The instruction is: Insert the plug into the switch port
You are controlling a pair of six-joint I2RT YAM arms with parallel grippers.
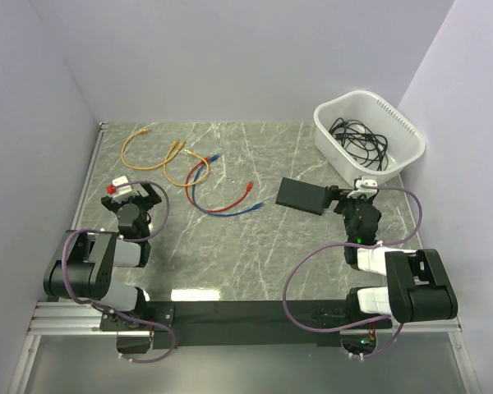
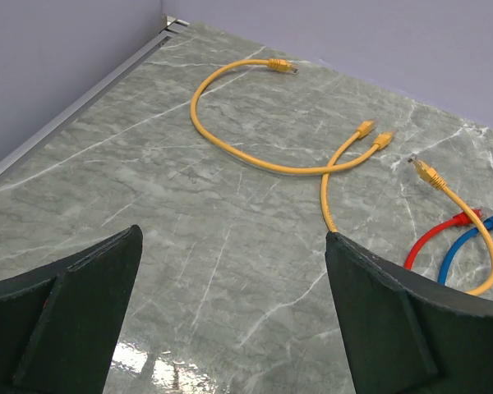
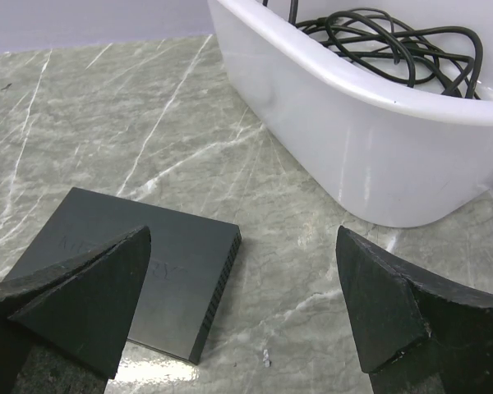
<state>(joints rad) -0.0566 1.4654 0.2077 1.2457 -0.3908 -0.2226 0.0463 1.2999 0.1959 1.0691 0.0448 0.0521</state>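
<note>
The switch (image 1: 300, 195), a flat matte-black box, lies right of the table's middle; in the right wrist view the switch (image 3: 177, 246) sits low left, partly under my left finger. My right gripper (image 1: 351, 195) (image 3: 242, 234) stands open just right of it, holding nothing. Patch cables with plugs lie at the centre-left: two yellow ones (image 1: 140, 152) (image 2: 230, 148), a red one (image 1: 222, 209) (image 2: 427, 246) and a blue one (image 1: 230, 215) (image 2: 456, 250). My left gripper (image 1: 137, 195) (image 2: 232, 238) is open over bare marble, left of the cables. No plug is held.
A white plastic tub (image 1: 329, 146) (image 3: 353, 148) stands at the back right, close behind the right gripper, with a tangle of black cable (image 1: 361, 141) (image 3: 378, 41) inside. Walls close the table on the left, back and right.
</note>
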